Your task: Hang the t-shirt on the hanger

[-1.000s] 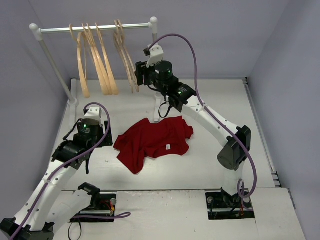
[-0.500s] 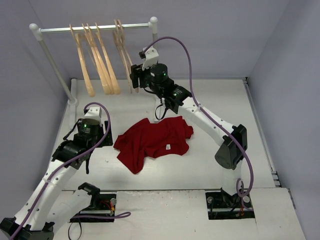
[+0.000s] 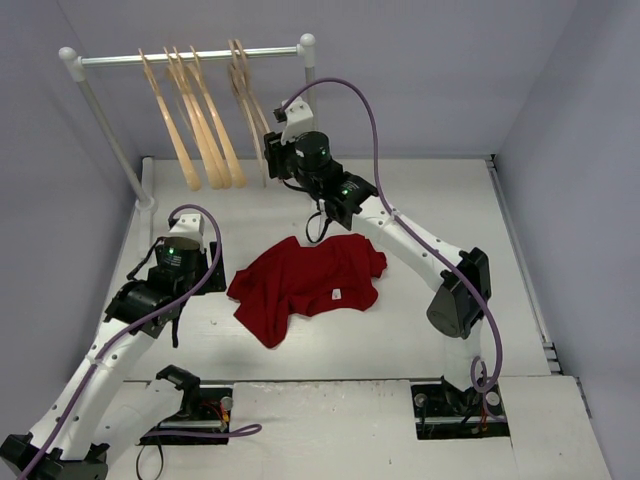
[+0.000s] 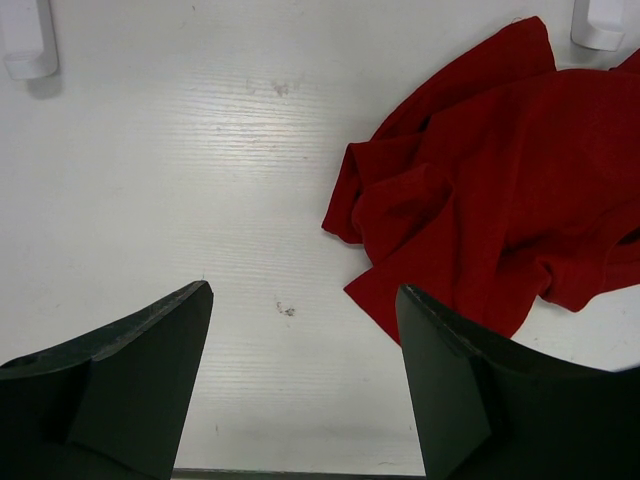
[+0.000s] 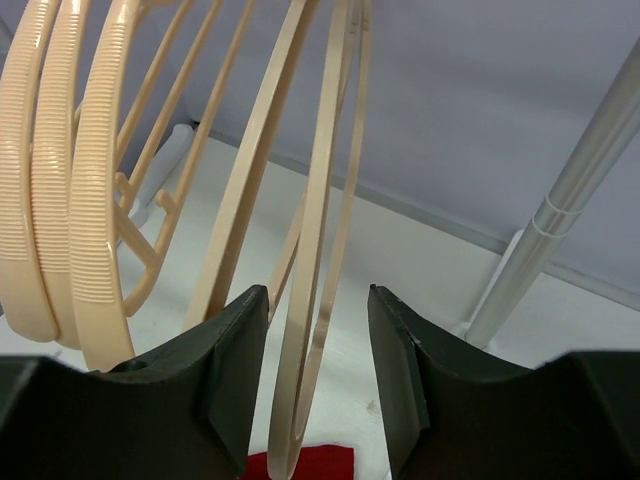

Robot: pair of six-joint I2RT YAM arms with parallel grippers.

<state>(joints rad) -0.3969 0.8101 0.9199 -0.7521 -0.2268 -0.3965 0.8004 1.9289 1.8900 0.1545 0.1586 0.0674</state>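
The dark-red t-shirt (image 3: 310, 280) lies crumpled on the white table between the arms; in the left wrist view the t-shirt (image 4: 490, 190) is at the right. Several pale wooden hangers hang on the rail. My right gripper (image 3: 270, 155) is raised at the rightmost hanger (image 3: 248, 110). In the right wrist view that hanger (image 5: 310, 380) stands between the jaws of my right gripper (image 5: 318, 300), with a gap showing on each side. My left gripper (image 3: 180, 262) hovers open over bare table left of the shirt, nothing between the fingers of the left gripper (image 4: 305, 300).
The white-and-metal rail stand (image 3: 190, 55) spans the back left, its right post (image 5: 560, 210) close beside my right gripper. Its feet (image 4: 30, 40) rest on the table. The other hangers (image 5: 95, 200) hang to the left. Grey walls enclose the table.
My right gripper has moved left and down to the rightmost hanger and its jaws have narrowed around it. The hangers have swung rightward. The left arm and shirt are still.
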